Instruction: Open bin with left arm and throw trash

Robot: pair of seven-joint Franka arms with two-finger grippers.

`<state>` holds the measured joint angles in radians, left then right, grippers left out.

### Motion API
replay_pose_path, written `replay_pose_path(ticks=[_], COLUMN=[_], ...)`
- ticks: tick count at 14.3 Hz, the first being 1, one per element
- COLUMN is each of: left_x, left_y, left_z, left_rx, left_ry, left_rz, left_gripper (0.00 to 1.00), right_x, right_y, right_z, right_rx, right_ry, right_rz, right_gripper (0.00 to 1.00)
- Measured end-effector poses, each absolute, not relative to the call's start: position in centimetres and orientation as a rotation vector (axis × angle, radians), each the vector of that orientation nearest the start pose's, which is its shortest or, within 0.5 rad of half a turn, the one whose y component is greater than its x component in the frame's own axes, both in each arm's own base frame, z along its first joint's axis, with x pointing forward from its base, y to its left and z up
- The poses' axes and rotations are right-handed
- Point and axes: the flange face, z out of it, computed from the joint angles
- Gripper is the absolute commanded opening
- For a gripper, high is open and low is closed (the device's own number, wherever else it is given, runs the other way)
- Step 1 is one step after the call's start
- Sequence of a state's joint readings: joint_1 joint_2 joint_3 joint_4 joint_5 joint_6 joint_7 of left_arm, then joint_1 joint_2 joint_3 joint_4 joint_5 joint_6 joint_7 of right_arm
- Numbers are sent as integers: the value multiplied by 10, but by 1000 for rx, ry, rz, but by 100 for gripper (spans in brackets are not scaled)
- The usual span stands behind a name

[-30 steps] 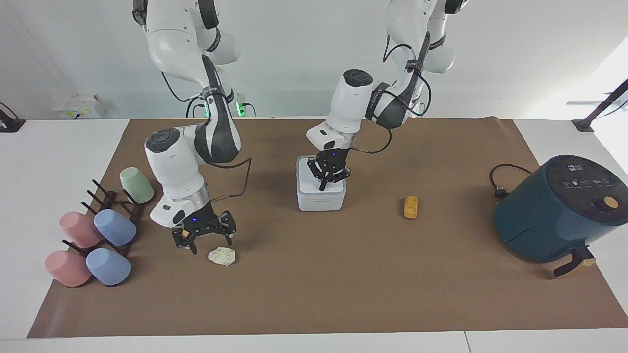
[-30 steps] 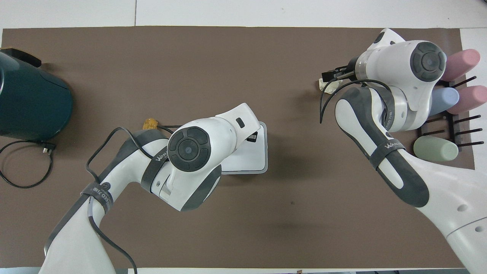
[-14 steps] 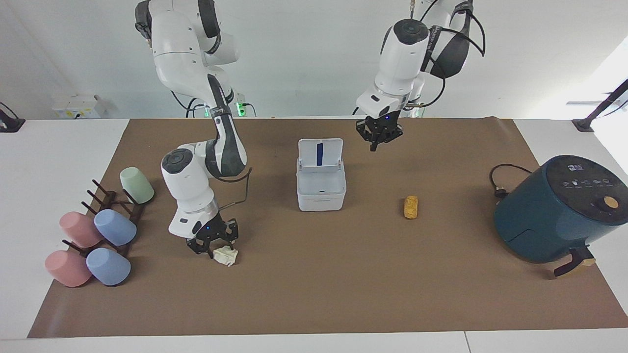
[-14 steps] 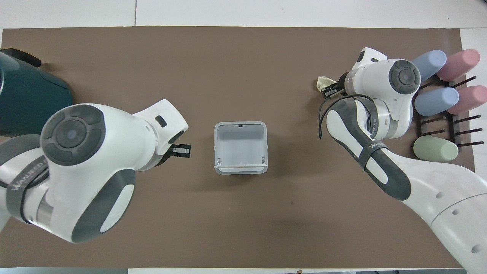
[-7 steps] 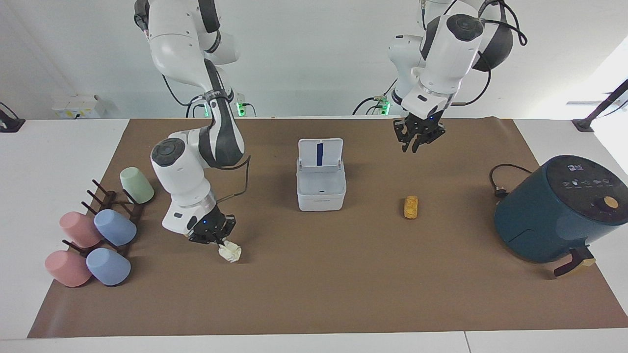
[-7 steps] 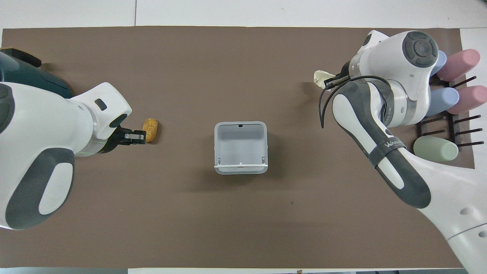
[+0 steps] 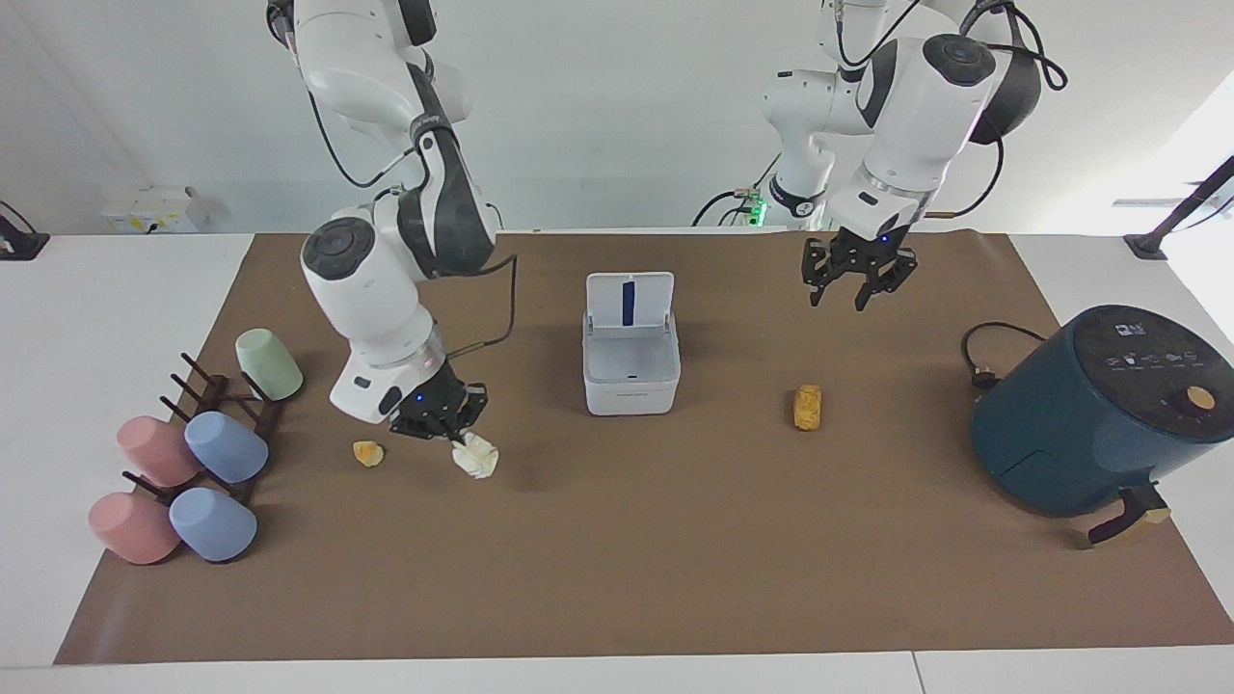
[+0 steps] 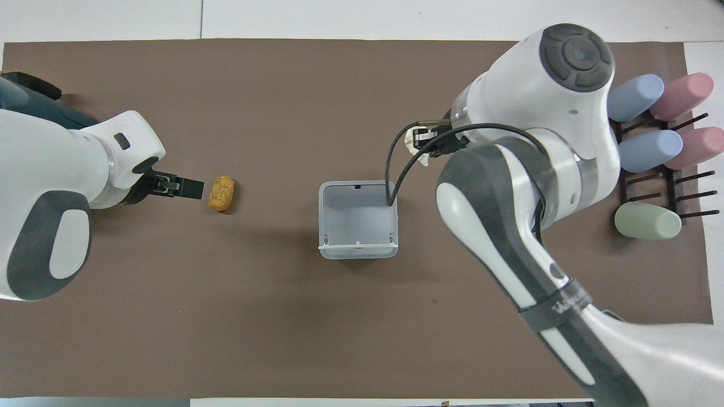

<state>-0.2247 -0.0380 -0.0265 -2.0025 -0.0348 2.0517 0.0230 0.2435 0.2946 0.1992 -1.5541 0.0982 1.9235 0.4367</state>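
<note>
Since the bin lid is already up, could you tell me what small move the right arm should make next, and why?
Probably carry the paper wad sideways until it is over the bin, then let go. The right gripper is shut on the wad, lifted off the mat, and the bin's lid stands open. The left gripper hangs open in the air, clear of the bin.

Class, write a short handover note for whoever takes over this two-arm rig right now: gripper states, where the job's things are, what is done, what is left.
Left gripper: open, empty, raised over the mat between the bin and the air fryer.
Right gripper: shut on the paper wad, lifted above the mat.
Bin: mid-table, lid up, looks empty inside.
Golden-brown cylinder: on the mat toward the left arm's end.
Small orange lump: on the mat near the cup rack.
Done: bin opened, wad picked up.
Left: drop the wad in, then bin the cylinder and lump.
</note>
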Motion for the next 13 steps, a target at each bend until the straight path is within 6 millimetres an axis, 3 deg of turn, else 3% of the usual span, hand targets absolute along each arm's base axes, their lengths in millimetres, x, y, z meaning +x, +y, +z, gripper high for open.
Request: replay_pose_path(ticks=[3, 5, 7, 8, 9, 10, 11, 12, 13], left_x=[548, 551, 548, 546, 544, 541, 540, 541, 543], left_y=[-148, -153, -157, -158, -158, -157, -157, -157, -157], left_z=[423, 373, 330, 314, 305, 299, 297, 298, 300], left_rx=[-3150, -3150, -3147, -3144, -3141, -3140, -3140, -3140, -3141], left_ry=[432, 442, 465, 483, 493, 494, 494, 494, 493], left_rz=[-125, -159, -149, -125, -100, -83, -79, -95, -125], left_gripper=[100, 100, 100, 68, 14, 0, 0, 0, 0], right_x=[559, 548, 540, 534, 529, 526, 523, 522, 521], right_y=[340, 351, 347, 347, 347, 346, 346, 346, 346], right_z=[491, 482, 466, 459, 456, 455, 456, 457, 458], right_rx=[-2973, -2985, -3000, -2988, -2977, -2968, -2961, -2956, -2953], right_ry=[164, 176, 185, 198, 207, 215, 219, 223, 224], right_rz=[39, 70, 125, 167, 195, 210, 218, 221, 221], right_gripper=[0, 0, 0, 0, 3, 30, 59, 80, 86])
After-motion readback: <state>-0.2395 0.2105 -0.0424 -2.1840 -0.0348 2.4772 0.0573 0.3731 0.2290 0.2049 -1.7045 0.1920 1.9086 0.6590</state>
